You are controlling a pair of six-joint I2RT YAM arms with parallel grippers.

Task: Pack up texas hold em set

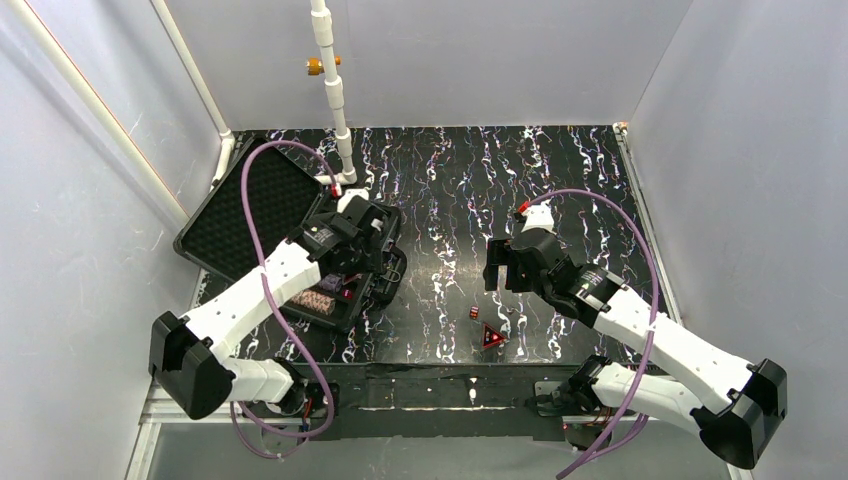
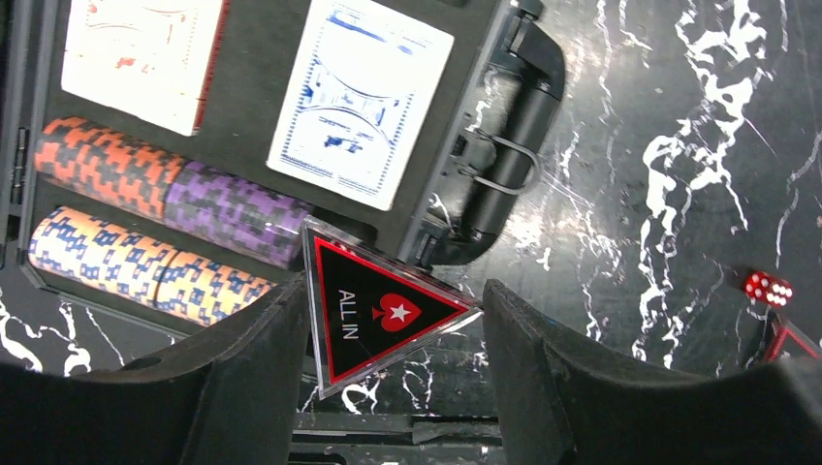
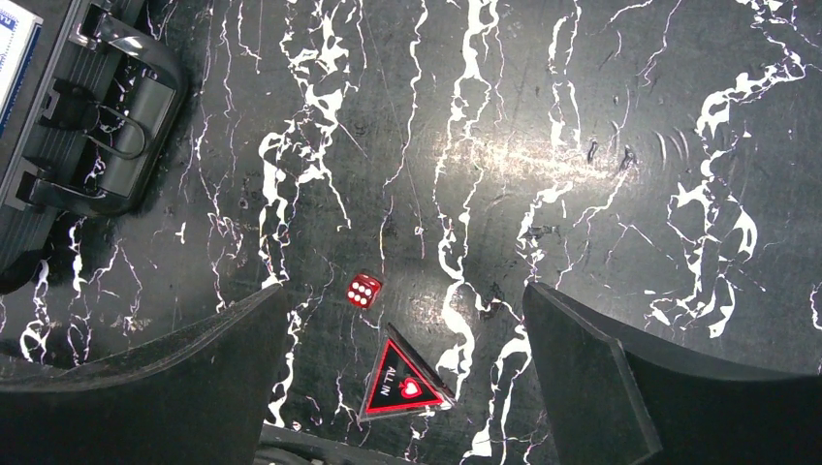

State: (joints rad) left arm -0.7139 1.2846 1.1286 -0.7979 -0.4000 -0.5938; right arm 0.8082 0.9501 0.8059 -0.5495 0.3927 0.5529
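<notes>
1. The black case (image 2: 247, 107) lay open on the left part of the marbled black desk (image 1: 560, 200). Its foam-lined lid (image 1: 250, 205) was tipped back towards the left wall.
2. The case handle (image 2: 509, 136) was on the case side facing the middle of the desk.
3. The case held a red deck (image 2: 145, 48) and a blue deck (image 2: 359, 97), lying flat side by side in the foam.
4. Beside the decks lay two chip rows. One row had orange-and-black chips (image 2: 107, 165) followed by purple chips (image 2: 233, 208). The other row had orange-and-blue chips (image 2: 136, 266).
5. The left claw (image 2: 393, 291) was positioned over the handle-side edge of the case and was partly closed.
6. The left claw gripped a red-edged black triangle marked "ALL IN" (image 2: 373, 315). One straight edge sat against one finger (image 2: 242, 387), and the opposite corner met the other finger (image 2: 562, 378). The gripped triangle overlapped the end of the chip rows and the case rim in the left wrist view.
7. The right claw (image 3: 399, 320) hung above the open desk, to the right of the case. Its fingers were spread fully wide and held nothing.
8. A small red die (image 3: 363, 289) lay on the desk below the right claw, well apart from the case.
9. A second red-edged triangle (image 3: 402, 383) lay just beside the die, on the side nearer the arm bases. The two items did not touch.
</notes>
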